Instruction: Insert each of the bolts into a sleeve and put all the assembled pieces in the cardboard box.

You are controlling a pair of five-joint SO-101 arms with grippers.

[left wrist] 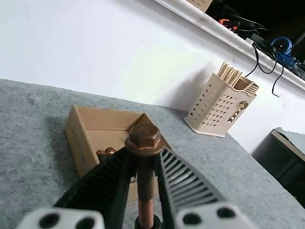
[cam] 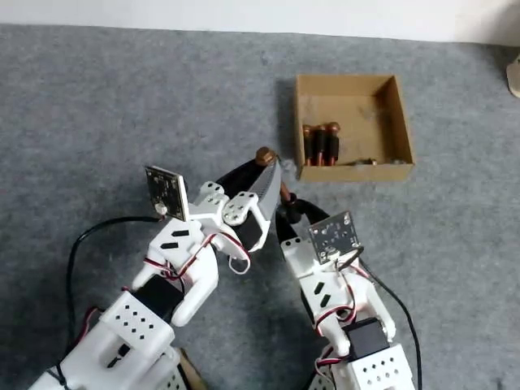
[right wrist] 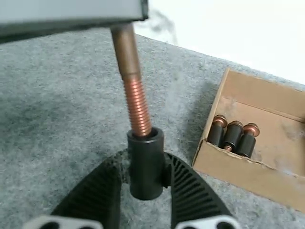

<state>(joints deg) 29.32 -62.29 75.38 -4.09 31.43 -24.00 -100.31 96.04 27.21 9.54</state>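
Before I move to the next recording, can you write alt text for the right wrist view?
The right gripper clamps a black sleeve, with the threaded tip of a copper bolt sitting in its open top. Beyond it on the grey carpet, a cardboard box holds three assembled pieces side by side.

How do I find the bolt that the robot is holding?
Find the cardboard box on the grey carpet and look by its corner nearest the robot. There the jaws of the left gripper pinch a copper bolt under its hex head, its threaded tip in the black sleeve held by the right gripper. Unlike the three pieces in the box, its shank shows bare.
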